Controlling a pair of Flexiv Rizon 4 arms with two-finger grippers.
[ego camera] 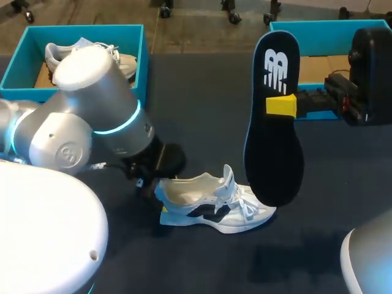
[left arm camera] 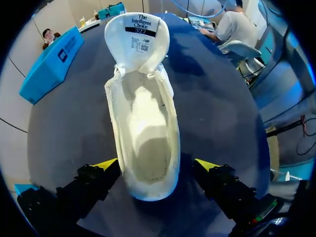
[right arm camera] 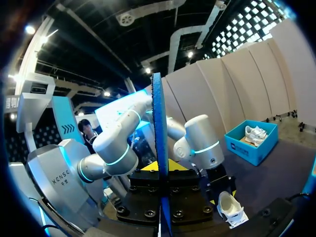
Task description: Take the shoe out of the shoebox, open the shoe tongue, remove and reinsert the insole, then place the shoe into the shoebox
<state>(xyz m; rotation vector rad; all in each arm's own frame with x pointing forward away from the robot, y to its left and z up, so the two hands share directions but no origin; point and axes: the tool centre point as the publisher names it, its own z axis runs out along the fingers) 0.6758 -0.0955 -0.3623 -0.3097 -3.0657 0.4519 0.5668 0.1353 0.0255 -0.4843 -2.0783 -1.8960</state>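
White fabric makes up the upper of the shoe (ego camera: 211, 208), with a dark marking along its side and white laces over the forefoot. It is set upright on its sole on the dark table (ego camera: 202, 92), near the middle, outside both boxes, with the toe turned toward the right arm's side. In the left wrist view the tongue (left arm camera: 137, 34) is seen folded forward and away from the opening, its printed label showing. The inside is laid bare as a pale cream footbed with no insole in it.

The left gripper (left arm camera: 156, 165) is placed at the heel. Its fingers are spread apart, one on each side of the heel and close to it, but no firm grip from both sides can be made out.

The insole (ego camera: 272, 141) is black on its face, with a white mark near the upper end and a blue edge. It is held on end in the air above the shoe's forefoot, clamped at about its middle by the right gripper (ego camera: 282, 105). In the right wrist view it is seen edge-on as a thin blue line between the fingers.

A blue shoebox (ego camera: 139, 58) at the far left holds a second white shoe (ego camera: 122, 61). Another blue shoebox (ego camera: 318, 30) stands at the far right.
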